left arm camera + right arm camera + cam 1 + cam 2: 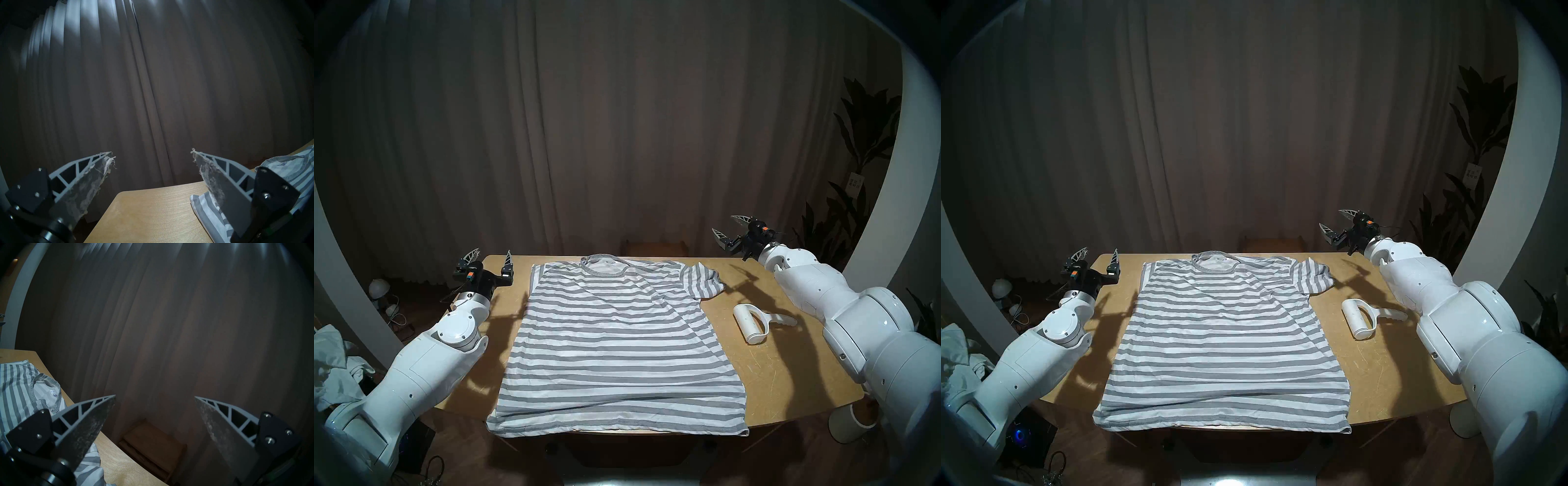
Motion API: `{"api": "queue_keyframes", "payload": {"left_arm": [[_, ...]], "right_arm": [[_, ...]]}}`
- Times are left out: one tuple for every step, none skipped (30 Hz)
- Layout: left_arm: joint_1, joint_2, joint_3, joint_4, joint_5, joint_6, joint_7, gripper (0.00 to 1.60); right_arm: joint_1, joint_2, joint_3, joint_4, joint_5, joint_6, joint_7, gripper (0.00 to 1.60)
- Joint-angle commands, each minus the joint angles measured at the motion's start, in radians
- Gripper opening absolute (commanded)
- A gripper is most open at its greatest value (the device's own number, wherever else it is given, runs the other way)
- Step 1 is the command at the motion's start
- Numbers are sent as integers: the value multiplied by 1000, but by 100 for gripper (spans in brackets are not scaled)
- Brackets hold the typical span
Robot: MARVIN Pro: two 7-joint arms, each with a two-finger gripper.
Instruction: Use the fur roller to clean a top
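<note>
A grey-and-white striped top (612,342) (1222,339) lies spread flat on the wooden table (789,380), collar at the far side. The white fur roller (755,322) (1363,319) lies on the table to the right of the top, handle pointing right. My left gripper (492,253) (1098,253) (152,153) hovers open and empty above the table's far left corner, beside the top's left shoulder. My right gripper (728,225) (1334,219) (155,396) is open and empty, raised over the far right edge, beyond the roller. Lint clings to the left fingertips (108,161).
Dark curtains (619,118) hang behind the table. A low wooden stool (655,246) (153,443) stands behind the far edge. Crumpled pale cloths (334,359) lie at the left, off the table. A white bin (853,424) stands by the right front corner, plants (863,176) at far right.
</note>
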Motion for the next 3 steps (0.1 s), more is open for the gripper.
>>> {"api": "queue_keyframes", "payload": {"left_arm": [[-21,0,-13,-1,-3,-27,-7,160],[-21,-1,-14,0,-3,-28,-9,160],[-21,-1,-14,0,-3,-28,-9,160]], "right_arm": [[51,-18,10,15,8,-32,20,160],[53,-20,11,20,8,-35,24,160],[53,-20,11,20,8,-35,24,160]]}}
